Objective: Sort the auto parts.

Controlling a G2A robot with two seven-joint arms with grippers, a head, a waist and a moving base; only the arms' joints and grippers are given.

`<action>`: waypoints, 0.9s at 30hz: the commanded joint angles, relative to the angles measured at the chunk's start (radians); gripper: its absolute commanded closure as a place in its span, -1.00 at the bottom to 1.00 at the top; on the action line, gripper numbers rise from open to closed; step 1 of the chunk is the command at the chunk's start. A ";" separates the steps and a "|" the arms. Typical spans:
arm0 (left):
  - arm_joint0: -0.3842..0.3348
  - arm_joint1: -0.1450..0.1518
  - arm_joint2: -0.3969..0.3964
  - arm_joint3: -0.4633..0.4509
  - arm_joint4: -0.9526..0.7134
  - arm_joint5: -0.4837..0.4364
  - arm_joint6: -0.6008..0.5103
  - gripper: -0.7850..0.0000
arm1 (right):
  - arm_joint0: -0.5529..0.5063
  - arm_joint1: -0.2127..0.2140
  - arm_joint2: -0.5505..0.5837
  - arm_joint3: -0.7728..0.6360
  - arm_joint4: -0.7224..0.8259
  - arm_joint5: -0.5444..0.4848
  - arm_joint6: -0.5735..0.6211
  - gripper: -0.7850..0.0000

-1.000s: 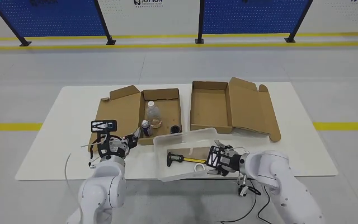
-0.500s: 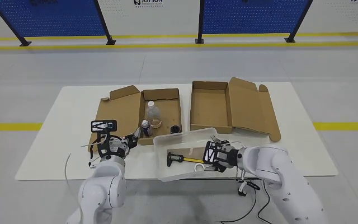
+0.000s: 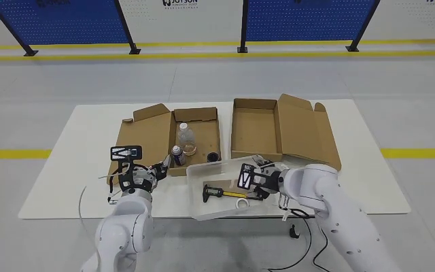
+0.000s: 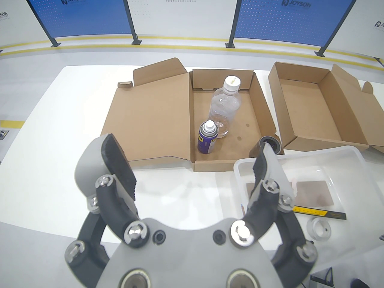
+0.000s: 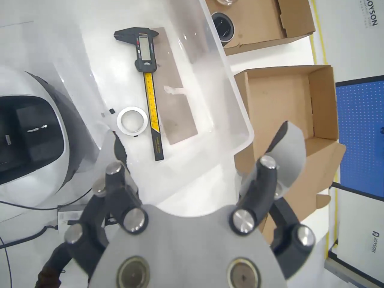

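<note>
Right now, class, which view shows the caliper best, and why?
The right wrist view: the caliper lies whole, display and scale plain. The top view shows it small; the left wrist view shows its scale end, the rest behind the left gripper.

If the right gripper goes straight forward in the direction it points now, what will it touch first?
Probably the clear bin: its near end lies right ahead of the open right gripper. Beyond that come the caliper and the metal ring. Depth is unclear, so it may clear the rim.
</note>
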 commanded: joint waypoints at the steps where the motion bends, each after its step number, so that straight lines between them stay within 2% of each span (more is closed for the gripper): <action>1: 0.000 0.000 0.000 0.000 0.000 0.000 0.000 -1.00 | 0.007 -0.001 -0.011 0.018 0.009 0.000 0.007 -1.00; 12: 0.000 0.000 0.000 0.000 0.000 0.000 0.000 -1.00 | 0.048 -0.002 -0.044 0.053 0.061 0.004 0.078 -1.00; 27: 0.000 0.000 0.000 0.000 0.000 0.000 0.000 -1.00 | 0.050 -0.002 -0.045 0.050 0.066 0.005 0.080 -1.00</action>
